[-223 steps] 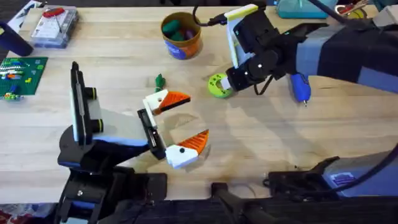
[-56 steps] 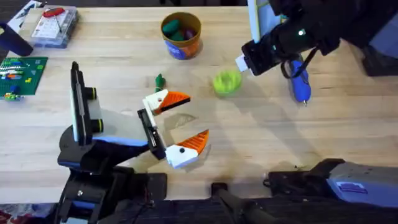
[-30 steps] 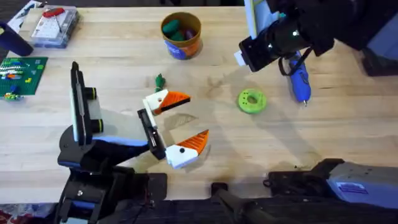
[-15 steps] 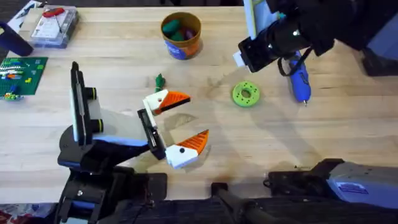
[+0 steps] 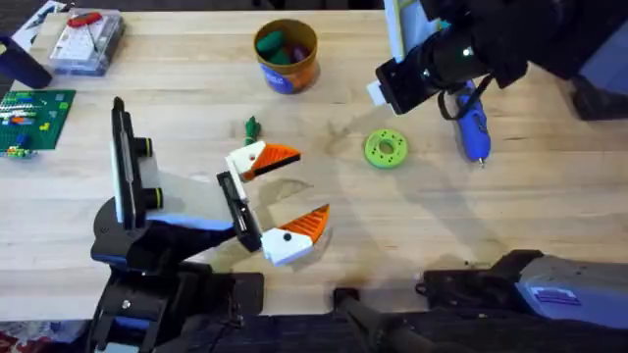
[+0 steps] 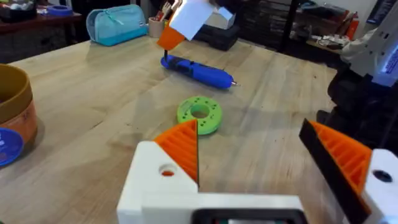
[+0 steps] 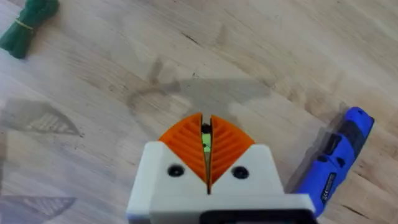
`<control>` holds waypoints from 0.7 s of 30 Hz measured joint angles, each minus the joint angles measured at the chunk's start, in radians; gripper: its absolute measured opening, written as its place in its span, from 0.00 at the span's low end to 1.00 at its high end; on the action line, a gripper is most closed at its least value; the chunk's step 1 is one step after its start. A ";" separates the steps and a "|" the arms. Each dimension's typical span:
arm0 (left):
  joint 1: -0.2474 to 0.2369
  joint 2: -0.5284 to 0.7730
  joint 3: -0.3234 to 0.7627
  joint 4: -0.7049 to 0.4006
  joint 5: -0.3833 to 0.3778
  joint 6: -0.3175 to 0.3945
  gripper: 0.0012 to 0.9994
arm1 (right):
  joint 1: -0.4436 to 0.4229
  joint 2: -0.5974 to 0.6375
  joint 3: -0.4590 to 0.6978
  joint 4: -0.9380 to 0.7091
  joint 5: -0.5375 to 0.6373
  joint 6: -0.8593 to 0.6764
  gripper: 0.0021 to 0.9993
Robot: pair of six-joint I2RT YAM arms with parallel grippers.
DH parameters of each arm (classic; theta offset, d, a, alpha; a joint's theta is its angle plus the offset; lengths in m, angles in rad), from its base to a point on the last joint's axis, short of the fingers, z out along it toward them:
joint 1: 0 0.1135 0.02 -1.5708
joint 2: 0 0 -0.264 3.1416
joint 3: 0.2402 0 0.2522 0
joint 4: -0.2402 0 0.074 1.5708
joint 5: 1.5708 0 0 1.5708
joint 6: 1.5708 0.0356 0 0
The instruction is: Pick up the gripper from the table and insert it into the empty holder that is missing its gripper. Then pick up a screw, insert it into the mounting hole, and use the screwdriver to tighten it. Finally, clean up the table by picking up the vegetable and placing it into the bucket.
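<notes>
The blue screwdriver lies at the table's right. My right gripper hovers raised just left of it, its orange pads shut with a lime-green sliver in the slit. The dark-green vegetable lies mid-table, apart from both grippers. Behind it stands the orange bucket. My left gripper is held raised, open and empty, over mid-table. The loose gripper, the holder and the screw are out of view.
A lime-green disc with holes lies flat between the grippers, below the right one. A clear parts box and a green board sit at the far left. A teal pouch stands at the back.
The right gripper has risen off the lime-green disc. The disc hopped right, then slid back slightly left and settled. The left arm has not moved.
</notes>
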 joint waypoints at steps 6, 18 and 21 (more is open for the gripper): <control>0.000 0.000 0.000 0.000 0.000 0.000 0.99 | 0.025 0.000 0.018 -0.015 0.000 -0.013 0.00; 0.000 0.000 0.000 0.000 0.000 0.000 0.99 | 0.147 0.036 0.306 -0.118 -0.080 -0.126 0.00; 0.000 0.000 0.000 0.000 0.000 0.000 0.99 | 0.162 0.074 0.357 -0.124 -0.120 -0.156 0.00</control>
